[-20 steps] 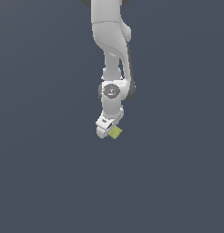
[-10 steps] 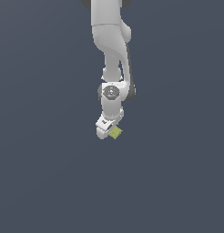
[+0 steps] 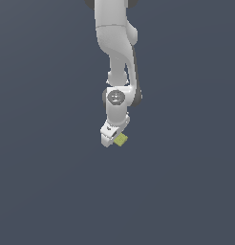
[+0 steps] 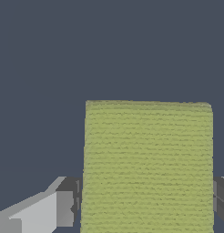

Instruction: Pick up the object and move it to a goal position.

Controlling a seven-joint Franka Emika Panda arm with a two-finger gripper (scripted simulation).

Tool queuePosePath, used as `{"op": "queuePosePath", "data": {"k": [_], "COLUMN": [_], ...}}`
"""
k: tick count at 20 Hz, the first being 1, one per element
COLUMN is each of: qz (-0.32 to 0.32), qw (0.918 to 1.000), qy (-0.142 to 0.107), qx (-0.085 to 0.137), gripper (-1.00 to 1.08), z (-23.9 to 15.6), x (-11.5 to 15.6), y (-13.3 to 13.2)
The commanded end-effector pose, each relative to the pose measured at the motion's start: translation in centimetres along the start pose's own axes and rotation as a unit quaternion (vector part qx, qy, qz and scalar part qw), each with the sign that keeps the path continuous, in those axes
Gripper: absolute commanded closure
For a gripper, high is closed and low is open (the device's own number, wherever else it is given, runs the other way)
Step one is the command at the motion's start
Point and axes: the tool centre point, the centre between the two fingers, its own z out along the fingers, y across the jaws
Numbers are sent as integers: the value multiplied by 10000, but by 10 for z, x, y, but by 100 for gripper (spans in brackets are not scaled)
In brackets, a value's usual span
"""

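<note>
The object [image 4: 148,166], a yellow-green flat block with a faint woven grid, fills the space between my two fingers in the wrist view. One grey finger pad [image 4: 68,207] meets its one side and the other pad [image 4: 221,200] meets the opposite side, so my gripper [image 4: 148,209] is shut on it. In the exterior view the white gripper [image 3: 112,138] points down at the end of the arm. The object [image 3: 121,139] peeks out at the side of the gripper facing the exterior view's right. The fingertips themselves are hidden there.
A plain dark grey-blue surface [image 3: 52,182] surrounds the gripper on all sides. The white arm [image 3: 117,57] comes down from the top middle of the exterior view.
</note>
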Motion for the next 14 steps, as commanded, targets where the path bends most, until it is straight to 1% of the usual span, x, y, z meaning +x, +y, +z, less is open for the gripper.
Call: {"op": "queuePosePath", "data": {"k": [1, 7, 14], "qz": [4, 4, 3], "qw": [10000, 10000, 10000], "qy": [4, 7, 9], "qx": [-8, -2, 1], "gripper": [108, 108, 108], "z": [-3, -15, -36], "x": [0, 0, 0], "y": [6, 33, 80]}}
